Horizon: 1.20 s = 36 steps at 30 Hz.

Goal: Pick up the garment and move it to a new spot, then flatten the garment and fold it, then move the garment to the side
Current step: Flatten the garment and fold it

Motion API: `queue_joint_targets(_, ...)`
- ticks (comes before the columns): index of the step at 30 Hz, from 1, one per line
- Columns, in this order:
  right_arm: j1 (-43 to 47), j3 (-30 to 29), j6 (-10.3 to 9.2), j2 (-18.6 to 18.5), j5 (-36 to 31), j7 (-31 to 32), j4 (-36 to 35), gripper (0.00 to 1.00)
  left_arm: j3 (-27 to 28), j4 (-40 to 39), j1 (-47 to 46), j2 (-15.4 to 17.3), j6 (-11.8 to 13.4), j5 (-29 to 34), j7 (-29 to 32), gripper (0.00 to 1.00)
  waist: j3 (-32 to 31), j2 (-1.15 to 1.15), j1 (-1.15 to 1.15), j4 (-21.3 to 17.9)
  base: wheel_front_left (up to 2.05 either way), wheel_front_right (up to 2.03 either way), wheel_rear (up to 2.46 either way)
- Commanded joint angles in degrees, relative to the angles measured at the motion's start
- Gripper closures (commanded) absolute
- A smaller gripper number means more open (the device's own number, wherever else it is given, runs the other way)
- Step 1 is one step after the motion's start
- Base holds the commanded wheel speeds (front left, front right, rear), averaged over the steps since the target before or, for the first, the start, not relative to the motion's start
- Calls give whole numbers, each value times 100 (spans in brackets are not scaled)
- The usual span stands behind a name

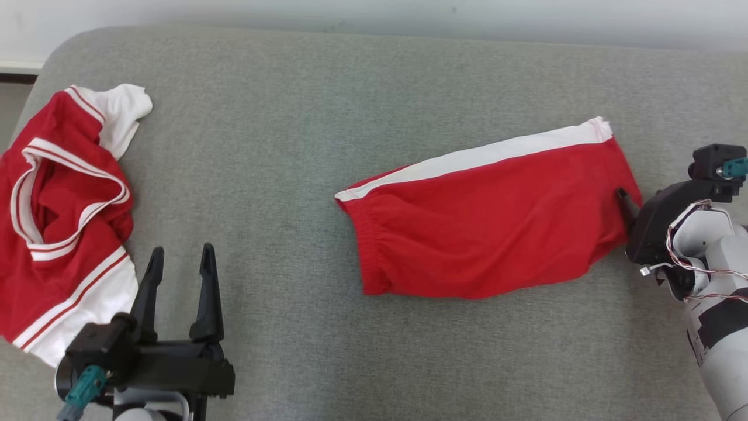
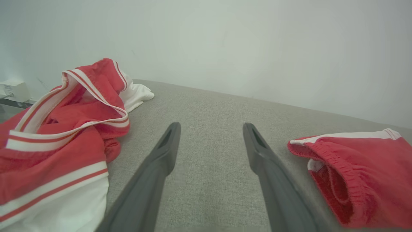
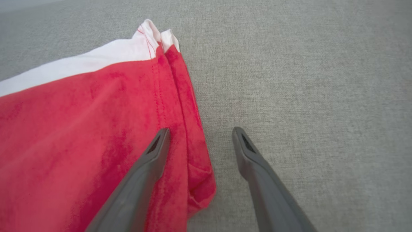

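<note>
The right gripper (image 3: 199,132) stands open astride the end edge of the folded red shorts (image 1: 485,222), one finger over cloth and one over bare cushion, probably set to pinch that edge and drag the piece aside. The grey cushion (image 1: 292,117) bears the shorts right of centre. A crumpled red-and-white jersey (image 1: 58,222) lies at its left, cut off by the frame. The left gripper (image 1: 182,251) hovers open and empty between them. Whether the right fingertips touch cloth is unclear.
</note>
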Motion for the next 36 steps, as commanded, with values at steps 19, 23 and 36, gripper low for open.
queue_joint_targets(19, 286, 319, -22, -135, 156, 416, 388, 100, 367, -56, 475, -225, -290, 348, -6, 0, 16, 0, 1, 124, 0, 0, 0)
queue_joint_targets(23, 218, 141, -21, -379, -88, -9, 358, 100, 358, -38, 513, -236, -317, 380, -6, 0, -107, 0, 1, 12, 0, 0, 0)
queue_joint_targets(36, 295, -434, -16, -787, -1233, -446, 7, 100, 239, 83, 603, -241, -232, 213, -6, 0, -524, 0, 1, -213, 0, 0, 0)
